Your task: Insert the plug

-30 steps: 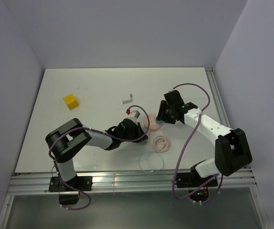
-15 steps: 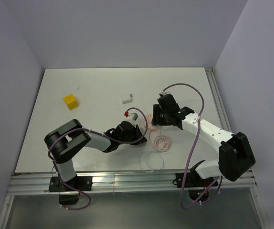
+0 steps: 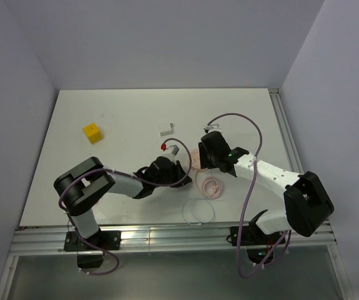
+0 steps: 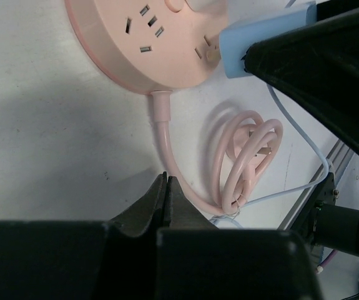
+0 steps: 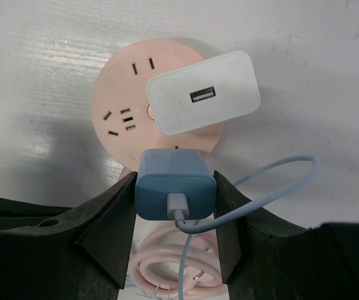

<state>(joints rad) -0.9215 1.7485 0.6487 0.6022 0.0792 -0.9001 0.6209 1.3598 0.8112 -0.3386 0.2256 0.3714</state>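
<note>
The plug [image 5: 175, 184] is a light-blue block with a thin pale cable leaving its back. My right gripper [image 5: 175, 200] is shut on the plug, a finger on each side. It holds the plug at the near rim of a round pink socket disc [image 5: 123, 87]. In the left wrist view the plug [image 4: 263, 44] has its prongs at the disc's edge [image 4: 123, 44]. From above, the right gripper [image 3: 205, 153] covers the right part of the disc. My left gripper [image 4: 167, 181] is shut and empty, beside the disc's pink cord [image 4: 167, 140]; from above it [image 3: 167, 170] lies left of the disc.
A white USB adapter [image 5: 203, 100] sits plugged into the disc. The pink coiled cord [image 3: 210, 186] and a thin white cable loop [image 3: 199, 211] lie near the front edge. A white block [image 3: 165, 129] and a yellow cube [image 3: 92, 132] lie farther back left.
My right gripper has stayed nearly in place with the plug, over the pink socket disc. My left gripper has barely moved and stays shut.
</note>
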